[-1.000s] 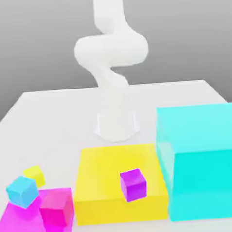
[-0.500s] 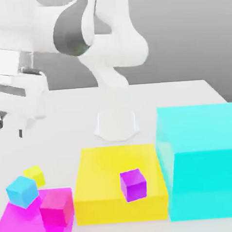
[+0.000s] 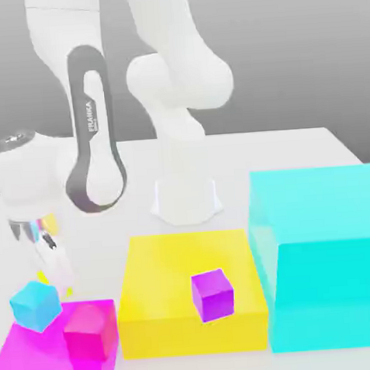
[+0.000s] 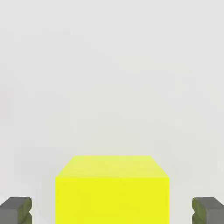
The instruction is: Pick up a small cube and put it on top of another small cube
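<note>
**Panda arm lowered over the small yellow cube beside the magenta block**

The white arm (image 3: 170, 88) rises from its base behind the flat yellow block (image 3: 192, 292), which serves here as landmark. Its dark side panel bears the only legible writing, the word "FRANKA", reading vertically. The pale surface (image 3: 294, 145) carries every block.

On the exterior view's right of the landmark, touching or nearly touching it, stands the large cyan block (image 3: 325, 256), the tallest of the blocks. On the other side lies the flat magenta block (image 3: 37, 362), with a small magenta cube (image 3: 89, 331) and a small blue cube (image 3: 35, 305) resting on it. A small purple cube (image 3: 212, 295) sits on the landmark's top, near its front edge.

The exterior view shows the hand lowered beyond the magenta block, its body largely hiding the tiny yellow cube (image 4: 112, 190). The hand view supplies what is hidden: the cube lies on the surface between the two grey fingertips (image 4: 16, 211), with a clear gap on either side. The tool (image 3: 54, 267) thus straddles the cube, fingers apart and not touching it.
</note>
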